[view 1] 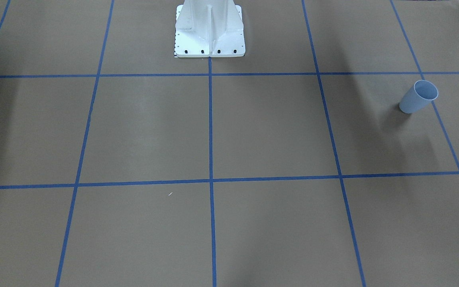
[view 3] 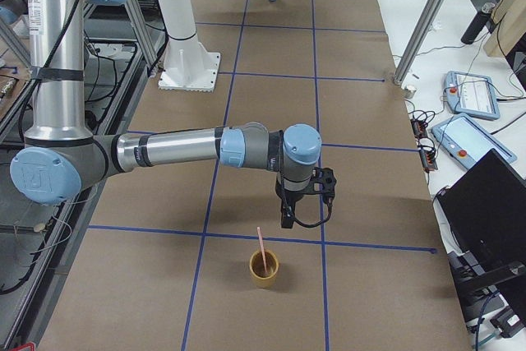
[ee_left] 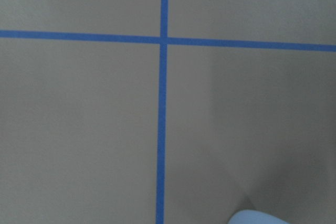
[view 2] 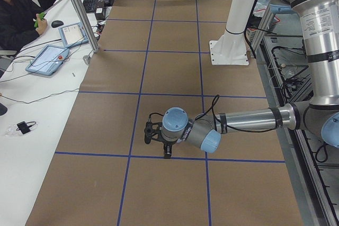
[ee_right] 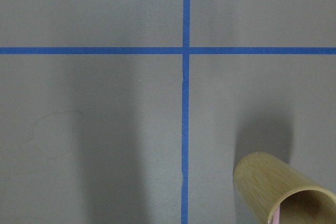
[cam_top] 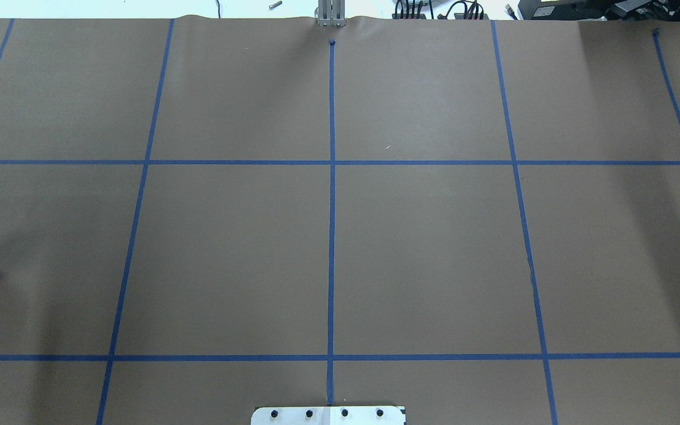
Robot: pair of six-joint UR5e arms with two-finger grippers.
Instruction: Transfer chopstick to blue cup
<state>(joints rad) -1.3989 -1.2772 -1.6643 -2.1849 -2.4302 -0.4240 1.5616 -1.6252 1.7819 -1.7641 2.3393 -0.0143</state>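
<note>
The chopstick (view 3: 260,244), a thin pale pink stick, stands in a bamboo cup (view 3: 264,269) at the table's right end. The right wrist view shows that cup (ee_right: 283,192) at its lower right, with a pink sliver (ee_right: 276,216) inside. My right gripper (view 3: 286,216) hangs just behind the bamboo cup, apart from it; its jaws are open. The blue cup (view 1: 418,97) stands upright and empty at the left end; its rim (ee_left: 257,217) shows in the left wrist view. My left gripper (view 2: 168,153) hovers near it; its jaws are open.
The brown paper table (cam_top: 422,254) carries a grid of blue tape lines. The white robot base (view 1: 209,30) stands at the middle of the near edge. Operators' tablets (view 2: 50,59) and cables lie on the white bench along the far side.
</note>
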